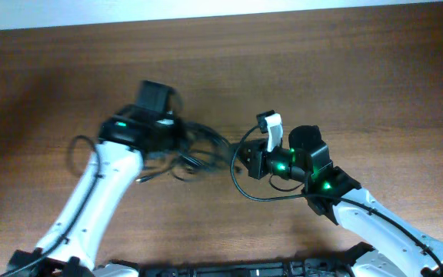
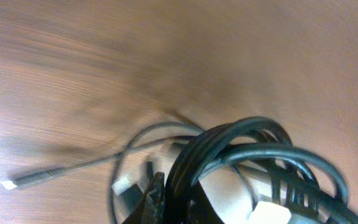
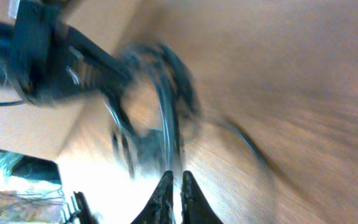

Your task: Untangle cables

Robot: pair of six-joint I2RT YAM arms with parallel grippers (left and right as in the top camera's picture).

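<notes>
right jaws: pinched almost together, fingertips [image 3: 166, 186] nearly touching. One thin strand of the cables [image 3: 166, 124] runs straight down into the gap, so I'd call that gripping a strand.
left jaws: closed on the cable coil. Only a dark fingertip [image 2: 154, 199] pokes in at the bottom edge of my wrist feed, with the thick coil pressed right against it.
main tangle: bunched up right at the left jaws, loops spilling out across the gap toward the right jaws.
plug end [image 2: 27, 180]: on a straight strand with a pale tip, sticking out in the air beyond the left jaws, apart from the coil.
bench [image 1: 321, 61]: brown wood grain under everything.
feed quality: right wrist view is badly smeared, so the strand details are fuzzy.
</notes>
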